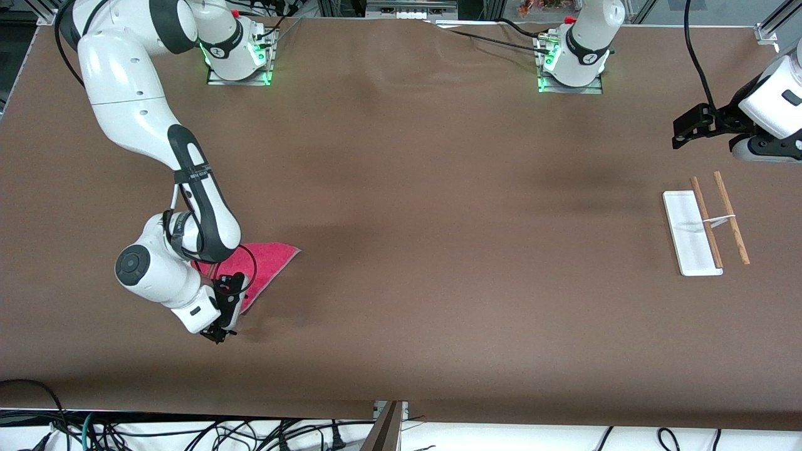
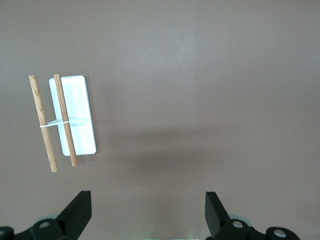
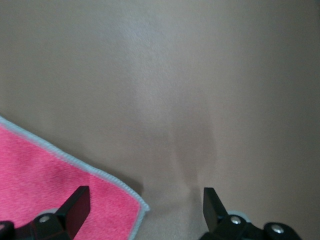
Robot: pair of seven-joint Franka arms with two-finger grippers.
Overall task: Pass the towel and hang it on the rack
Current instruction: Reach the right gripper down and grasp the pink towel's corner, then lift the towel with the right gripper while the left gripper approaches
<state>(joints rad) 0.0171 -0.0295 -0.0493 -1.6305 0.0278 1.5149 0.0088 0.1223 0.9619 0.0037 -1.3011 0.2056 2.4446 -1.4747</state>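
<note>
I count one towel (image 1: 266, 266), a pink-red terry cloth with a thin grey stitched edge, lying flat on the brown table (image 1: 401, 250) toward the right arm's end. I also count one rack (image 1: 705, 227), well apart from the towel toward the left arm's end: a flat white base carrying two thin brown wooden rods joined by a white crosspiece.

My right gripper (image 1: 219, 334) is low over the towel's corner nearest the front camera, the arm folded down from its base with the wrist bent toward the table. In the right wrist view its fingers (image 3: 76, 205) are spread wide: one is above the towel's (image 3: 60, 197) grey-edged corner, the other above bare table, and nothing is pinched between them.

My left gripper (image 1: 686, 128) waits in the air, over the table just farther from the front camera than the rack. Its fingers (image 2: 77, 212) are likewise spread and hold nothing, and the rack (image 2: 67, 120) shows beneath it in the left wrist view.
</note>
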